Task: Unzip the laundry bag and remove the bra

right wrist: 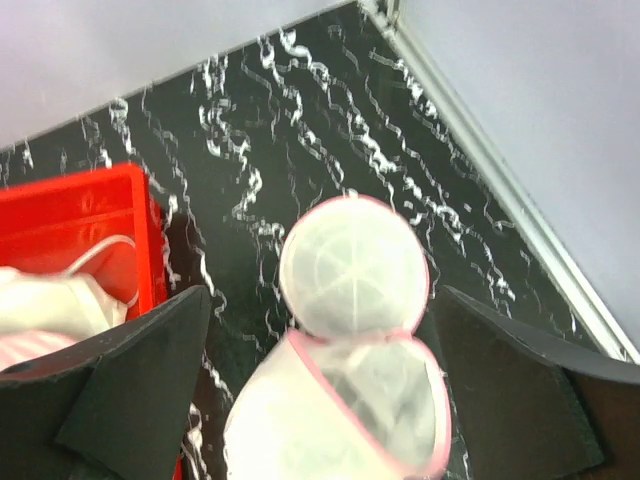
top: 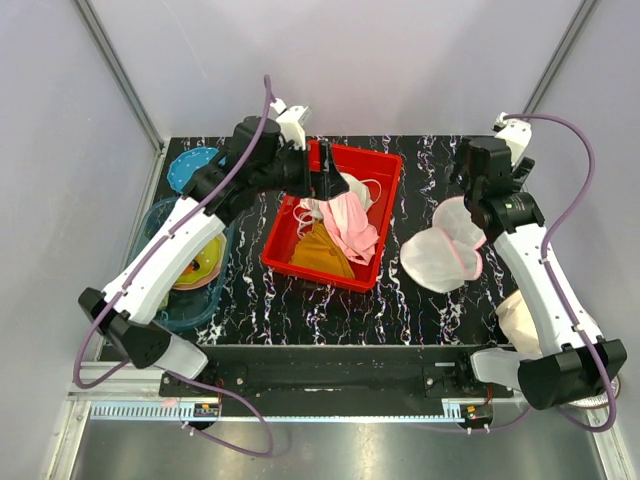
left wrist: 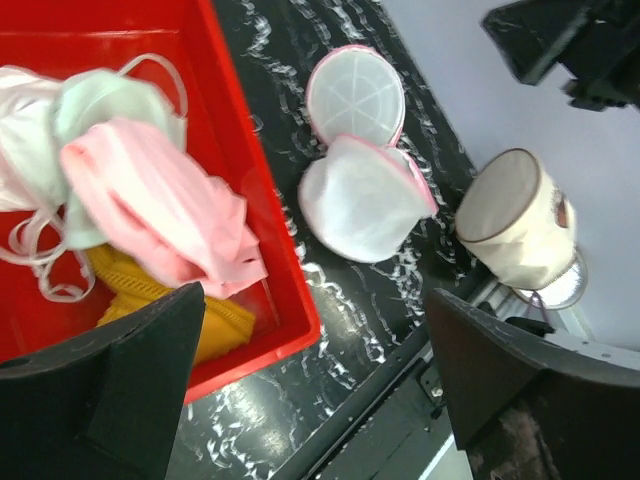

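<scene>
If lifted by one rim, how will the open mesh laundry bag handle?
Probably floppy: the laundry bag lies as two thin mesh halves joined at the pink edging, so the free half would likely dangle. It looks light and see-through. The domed halves may hold some shape.

your left arm [top: 170,250] stretches forward and bends inward toward the middle. the left tool [top: 330,186] points nearer level than down, its fingers [left wrist: 110,390] spread wide and holding nothing. your right arm [top: 540,280] reaches forward along its own side. the right tool [right wrist: 330,400] also faces nearer level than down, spread wide with nothing in it.
</scene>
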